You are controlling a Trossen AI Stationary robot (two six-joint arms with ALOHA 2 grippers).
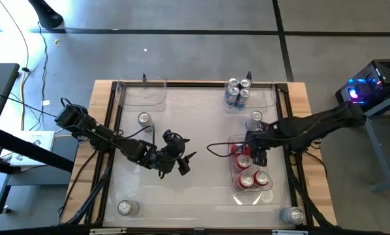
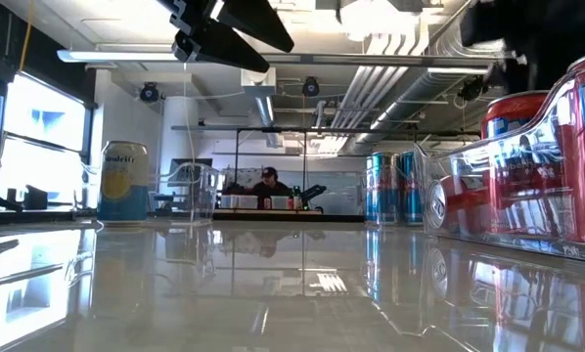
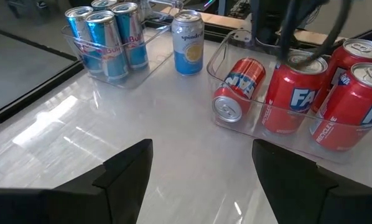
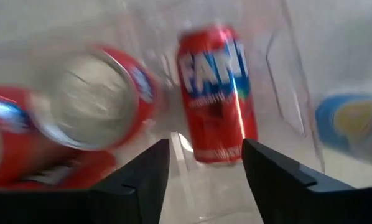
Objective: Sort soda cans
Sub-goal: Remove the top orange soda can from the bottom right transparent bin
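Red cans point(image 1: 248, 173) are grouped in the clear bin point(image 1: 235, 196) directly under the right gripper point(image 1: 252, 154), presumably sorted by colour. One lies tipped on its side just ahead of its fingers, which are parted and empty. Left gripper point(image 1: 180, 162) waits mid-table, open.

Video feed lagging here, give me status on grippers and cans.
Left gripper open, empty, mid-table. Right gripper open over red-can bin, nothing gripped. One red can lying on its side in there. Nothing in the way.
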